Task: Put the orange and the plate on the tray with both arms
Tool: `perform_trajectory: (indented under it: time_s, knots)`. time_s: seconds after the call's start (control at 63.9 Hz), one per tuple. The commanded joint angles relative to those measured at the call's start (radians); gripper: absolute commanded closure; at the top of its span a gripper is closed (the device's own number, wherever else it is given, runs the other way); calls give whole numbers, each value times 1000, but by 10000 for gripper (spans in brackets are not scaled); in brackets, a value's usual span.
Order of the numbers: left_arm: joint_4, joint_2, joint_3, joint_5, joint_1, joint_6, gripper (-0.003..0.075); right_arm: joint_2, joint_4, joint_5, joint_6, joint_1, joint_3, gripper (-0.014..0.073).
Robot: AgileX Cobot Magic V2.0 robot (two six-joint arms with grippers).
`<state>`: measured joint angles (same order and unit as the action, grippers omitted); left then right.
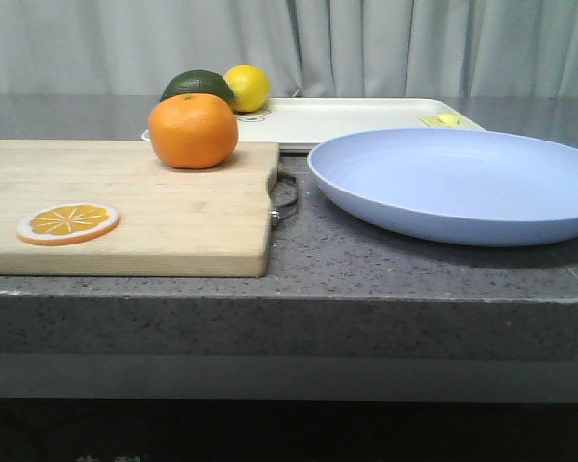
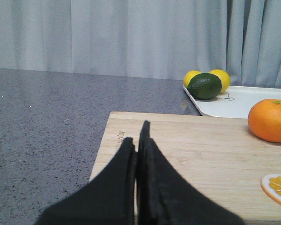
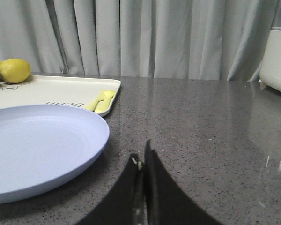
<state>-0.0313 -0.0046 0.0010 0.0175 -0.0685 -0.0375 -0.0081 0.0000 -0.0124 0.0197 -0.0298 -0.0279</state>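
- Step in hand: judged to be the start. Neither task item is grasped, and neither is on the tray (image 1: 366,117).
- Orange (image 1: 194,130) sits on the far right corner of the wooden cutting board (image 1: 125,207), left side of the bench (image 1: 385,269). An orange slice (image 1: 68,223) lies nearer on the same board.
- Plate (image 1: 462,183) rests flat on the bench at right, just beside the board's metal handle; the tray lies behind it, far side.
- A lemon (image 1: 248,88) and a dark green fruit (image 1: 197,86) occupy the tray's far left end.
- Left pincer (image 2: 138,154): fingers pressed together, holding nothing, over the board, well apart from the orange.
- Right pincer (image 3: 143,171): fingers together, empty, over bare bench to the right of the plate.
- Next move, as a judgement: each pincer must spread before approach; left toward the orange, right toward the plate's rim.
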Motion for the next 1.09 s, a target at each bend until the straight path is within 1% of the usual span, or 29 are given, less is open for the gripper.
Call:
perform_trajectory:
  time_s: [0.0, 0.5, 0.672, 0.766, 0.86, 0.923, 1.079]
  knots:
    - [0, -21, 6, -80, 3, -1, 738, -24, -13, -83, -5, 2, 5, 662]
    - [0, -21, 6, -80, 3, -1, 738, -24, -13, -83, -5, 2, 5, 662]
    - [0, -21, 6, -106, 3, -1, 738, -24, -13, -87, -5, 2, 5, 662]
    - [0, -21, 4, -145, 3, -1, 738, -24, -12, -89, -5, 2, 7, 662]
    - [0, -19, -21, -158, 3, -1, 738, -24, -12, -59, -5, 2, 45, 662]
    - [0, -15, -61, -129, 3, -1, 738, -24, -12, -13, -5, 2, 97, 662]
    - [0, 19, -245, 82, 3, -1, 738, -2, -12, 124, -5, 2, 260, 662]
